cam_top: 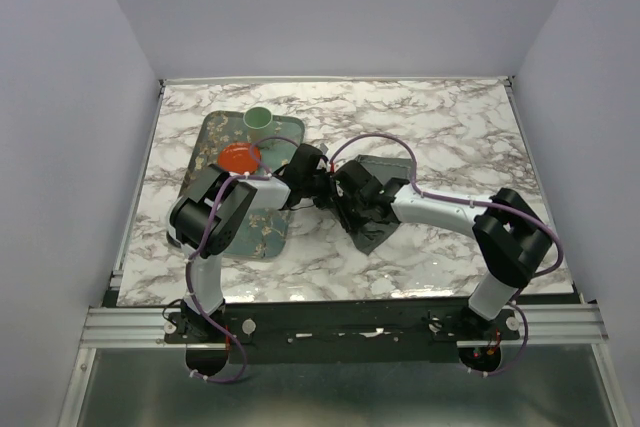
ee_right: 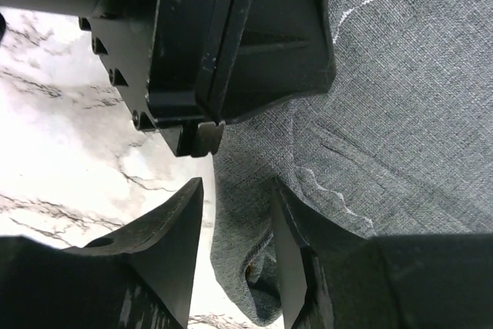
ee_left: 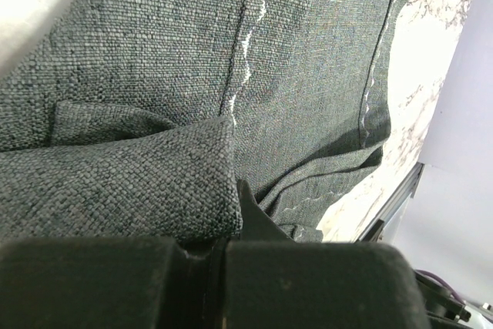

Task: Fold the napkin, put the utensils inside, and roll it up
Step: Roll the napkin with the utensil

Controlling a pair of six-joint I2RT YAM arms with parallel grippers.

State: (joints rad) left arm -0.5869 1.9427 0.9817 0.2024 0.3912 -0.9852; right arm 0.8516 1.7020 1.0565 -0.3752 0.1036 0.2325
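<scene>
The dark grey napkin (cam_top: 372,235) lies bunched and partly rolled on the marble just right of centre, mostly under my right arm. My left gripper (cam_top: 316,185) reaches in from the left and is shut on a fold at the napkin's (ee_left: 308,75) edge; the fold covers one fingertip (ee_left: 235,207). My right gripper (ee_right: 235,229) is open and straddles the rolled end of the napkin (ee_right: 400,113): one finger over bare marble, the other against the cloth. The utensils are hidden, apart from a small copper glint (ee_right: 250,271) inside the roll's open end.
A green floral tray (cam_top: 212,137) sits at the left under my left arm, holding a red-orange bowl (cam_top: 240,157) and a pale green cup (cam_top: 260,119). The marble table (cam_top: 450,127) is walled on three sides. My two wrists nearly touch.
</scene>
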